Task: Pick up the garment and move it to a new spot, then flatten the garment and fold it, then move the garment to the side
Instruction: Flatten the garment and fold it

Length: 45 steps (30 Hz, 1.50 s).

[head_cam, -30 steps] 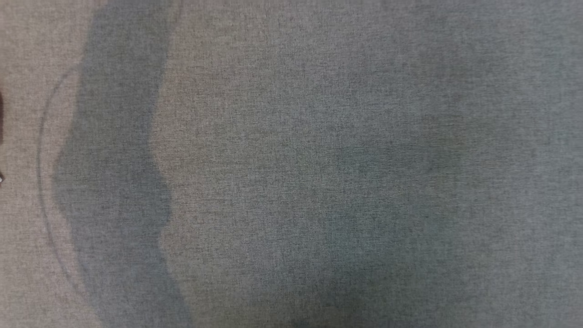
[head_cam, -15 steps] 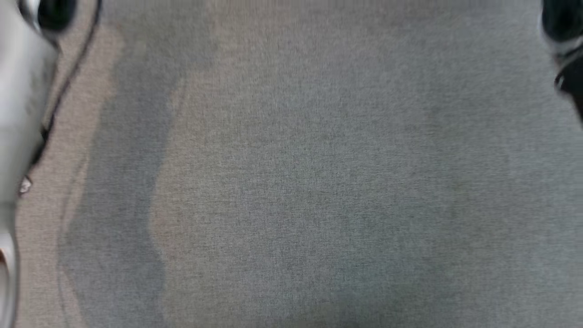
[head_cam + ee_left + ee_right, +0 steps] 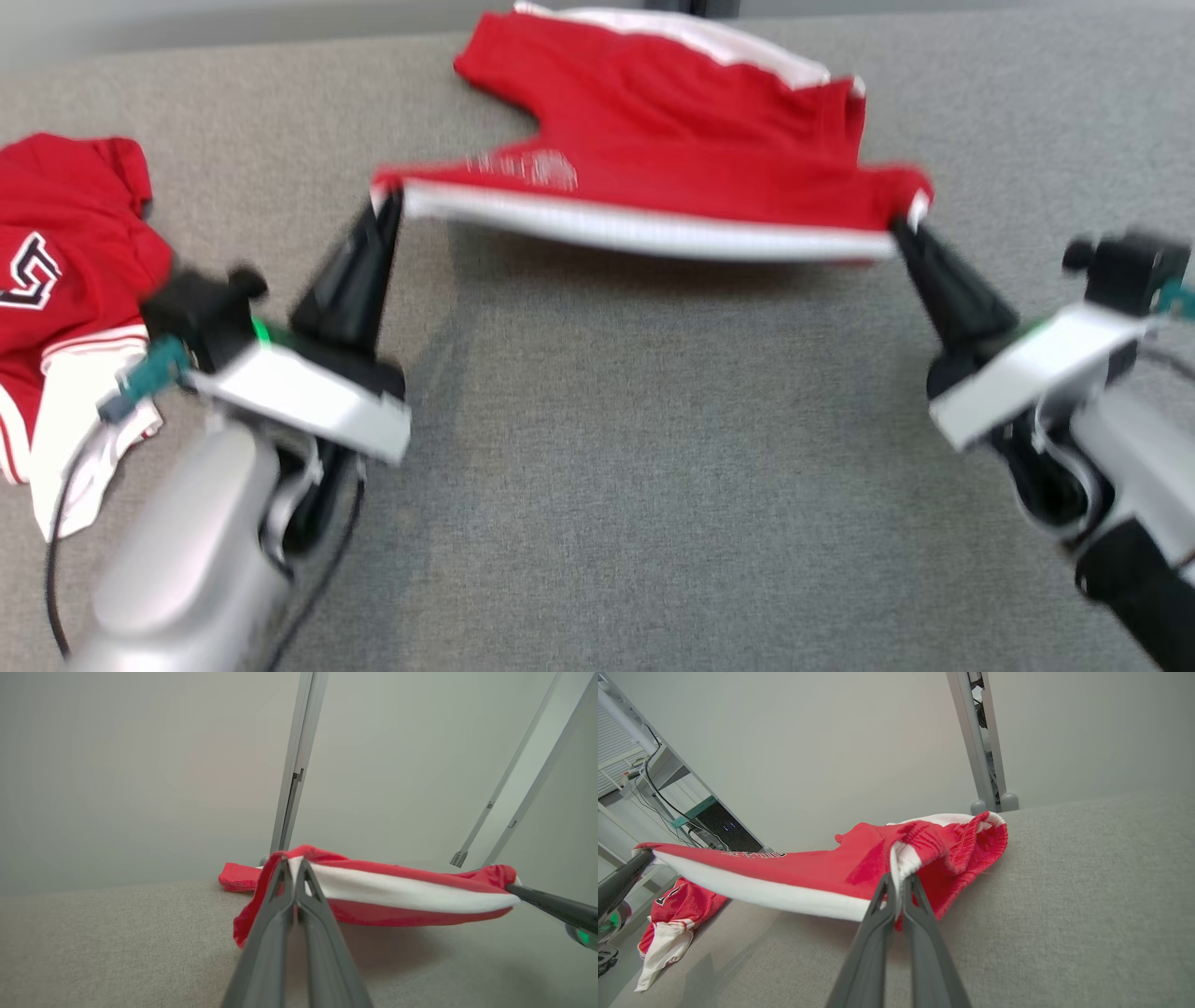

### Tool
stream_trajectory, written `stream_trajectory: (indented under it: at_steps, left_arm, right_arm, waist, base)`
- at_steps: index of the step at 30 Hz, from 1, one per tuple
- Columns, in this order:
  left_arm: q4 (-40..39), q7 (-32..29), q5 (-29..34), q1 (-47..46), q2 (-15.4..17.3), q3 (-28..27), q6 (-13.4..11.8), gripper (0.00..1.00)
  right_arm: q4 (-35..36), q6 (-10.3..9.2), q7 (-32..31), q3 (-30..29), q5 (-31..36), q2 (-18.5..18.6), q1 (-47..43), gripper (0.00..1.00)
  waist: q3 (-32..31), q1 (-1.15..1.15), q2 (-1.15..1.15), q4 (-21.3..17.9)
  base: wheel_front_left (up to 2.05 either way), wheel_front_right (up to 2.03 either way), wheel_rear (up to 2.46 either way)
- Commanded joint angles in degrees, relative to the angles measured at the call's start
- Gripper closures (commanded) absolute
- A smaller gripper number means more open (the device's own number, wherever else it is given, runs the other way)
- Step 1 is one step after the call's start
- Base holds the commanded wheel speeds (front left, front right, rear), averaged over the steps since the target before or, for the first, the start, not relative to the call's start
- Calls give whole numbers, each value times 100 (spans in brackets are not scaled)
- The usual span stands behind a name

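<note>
The garment (image 3: 653, 159) is a pair of red shorts with a white side band, stretched between my two grippers above the grey table. My left gripper (image 3: 387, 201) is shut on its left corner, and my right gripper (image 3: 904, 224) is shut on its right corner. The near white edge hangs taut in the air while the far part rests on the table. In the left wrist view my left gripper (image 3: 293, 862) pinches the red and white cloth (image 3: 397, 891). In the right wrist view my right gripper (image 3: 899, 879) grips the elastic edge of the garment (image 3: 822, 872).
A second red and white jersey (image 3: 65, 280) lies crumpled at the table's left edge, also seen as the jersey (image 3: 672, 914) in the right wrist view. The grey cloth table (image 3: 653, 467) stretches wide in front. Metal frame posts (image 3: 294, 765) stand behind the table's far edge.
The head camera has swung up from a close look at bare grey cloth to the whole table, bringing both arms and the held garment into view.
</note>
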State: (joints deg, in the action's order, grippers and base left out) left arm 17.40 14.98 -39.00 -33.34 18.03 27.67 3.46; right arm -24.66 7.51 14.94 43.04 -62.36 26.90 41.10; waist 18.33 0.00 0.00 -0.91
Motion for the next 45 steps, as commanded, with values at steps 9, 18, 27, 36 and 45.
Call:
stream_trajectory:
  at_steps: [9,18,27,36,45]
  left_arm:
    - [-97,29,281,2026,-204,-482,10,100]
    - [35,30,535,3222,-473,-829,106,100]
    - [167,31,710,3605,-450,-956,238,100]
    - [125,-124,1044,2676,-122,-783,334,100]
    - [173,-1010,1246,512,448,-274,393,100]
  right_arm:
    - [537,-3,34,-85,246,196,-1980,100]
    - [808,-9,-56,-387,189,133,-3537,100]
    - [1151,-11,-259,-755,412,-101,-4575,100]
    - [1650,-8,-536,-1298,675,-547,-4315,100]
    - [1584,-3,-759,-1635,630,-1030,-3153,100]
  waist:
    - [-864,0,0,-54]
    - [-1359,0,0,61]
    - [-1538,0,0,127]
    - [-1455,0,0,-174]
    - [-682,0,0,-809]
  base:
    - [0,0,0]
    - [0,0,0]
    - [0,0,0]
    - [0,0,0]
    - [0,0,0]
